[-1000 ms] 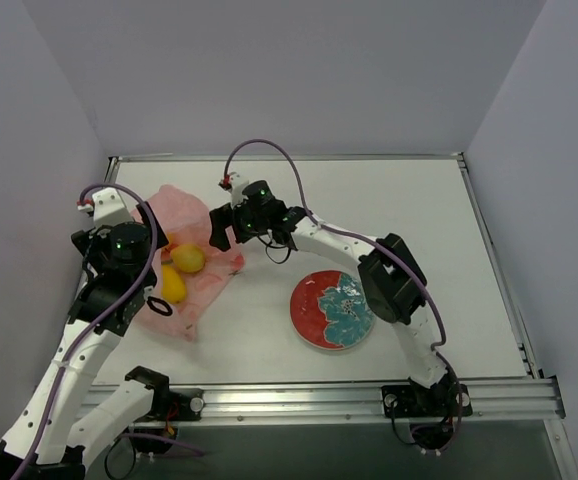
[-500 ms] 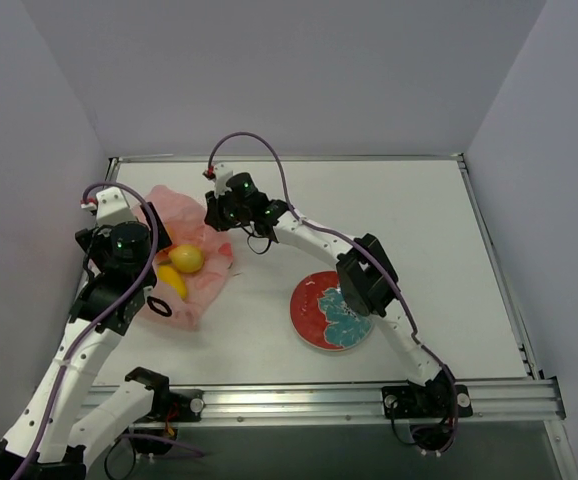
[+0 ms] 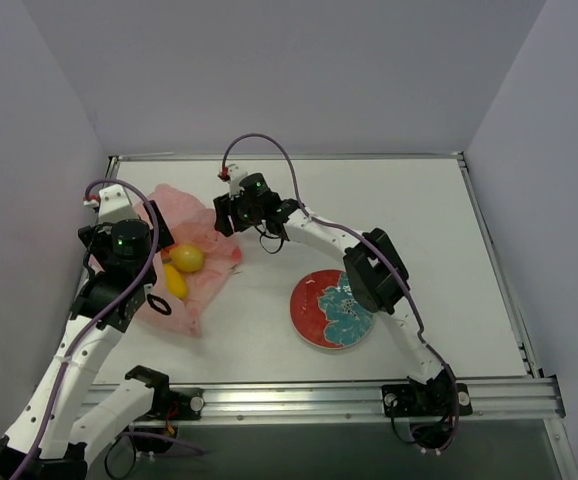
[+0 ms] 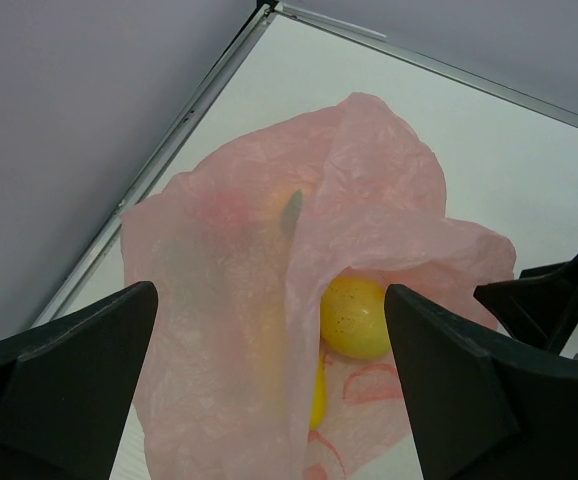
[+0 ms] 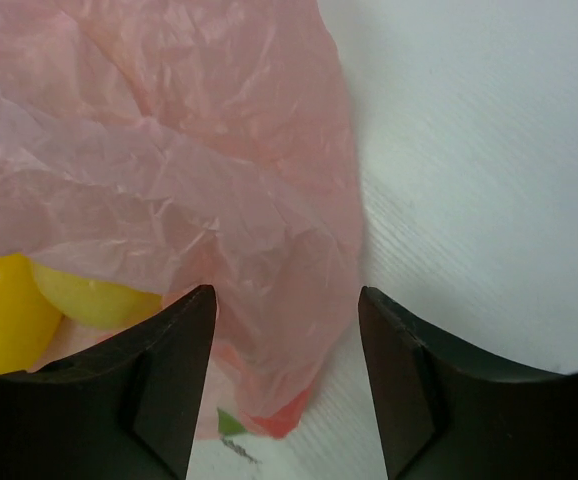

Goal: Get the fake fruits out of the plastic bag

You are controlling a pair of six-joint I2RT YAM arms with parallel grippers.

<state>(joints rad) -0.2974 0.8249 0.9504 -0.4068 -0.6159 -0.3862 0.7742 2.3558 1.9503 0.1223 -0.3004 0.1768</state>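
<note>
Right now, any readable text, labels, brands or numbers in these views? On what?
No legible text in any view.
plastic bag: a patch of red and green print near its edge, too crumpled and blurred to read.
plate: red-and-teal pattern only, no lettering visible.

A round red-and-teal plate point(image 3: 332, 310) lies flat on the white bench point(image 3: 439, 230), right of centre, near the metal rail point(image 3: 299, 397) along the near edge.
</note>
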